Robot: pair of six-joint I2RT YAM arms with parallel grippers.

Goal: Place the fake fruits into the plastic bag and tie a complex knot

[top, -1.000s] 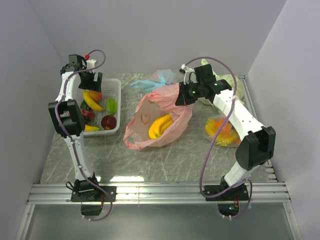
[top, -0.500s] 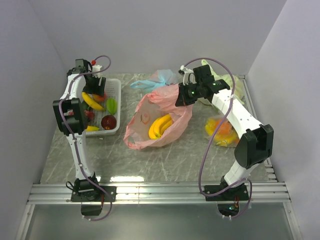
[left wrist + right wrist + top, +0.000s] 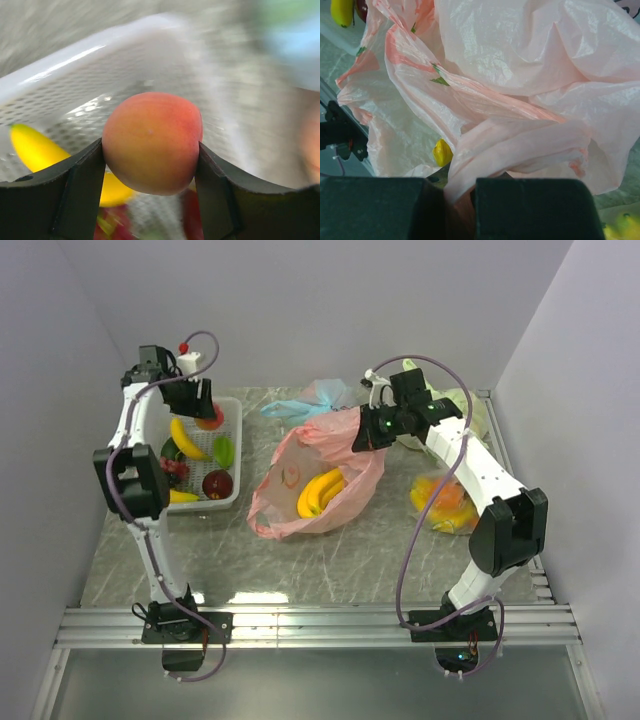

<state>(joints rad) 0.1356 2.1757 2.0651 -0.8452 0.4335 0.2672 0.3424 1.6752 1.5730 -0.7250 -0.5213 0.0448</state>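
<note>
My left gripper (image 3: 150, 165) is shut on an orange-red peach (image 3: 151, 141) and holds it just above the white basket (image 3: 236, 410); the peach (image 3: 210, 419) shows at the basket's back. In the basket lie a yellow banana (image 3: 187, 439), a green piece (image 3: 224, 449), a dark red apple (image 3: 217, 483) and red grapes (image 3: 174, 469). The pink plastic bag (image 3: 272, 502) lies open at mid-table with yellow bananas (image 3: 322, 491) inside. My right gripper (image 3: 459, 207) is shut on the bag's pink handle (image 3: 520, 145), holding that edge (image 3: 357, 436) up. No knot shows on the pink bag.
A light blue bag (image 3: 318, 397) lies behind the pink one. A pale green bag (image 3: 470, 410) sits at the back right. A clear bag with orange and yellow fruit (image 3: 446, 502) lies under the right arm. The metal rail (image 3: 320, 625) runs along the near edge.
My left gripper dipped into the basket's back end, closed on the peach and lifted it a little. The right arm and the pink bag stayed still.
</note>
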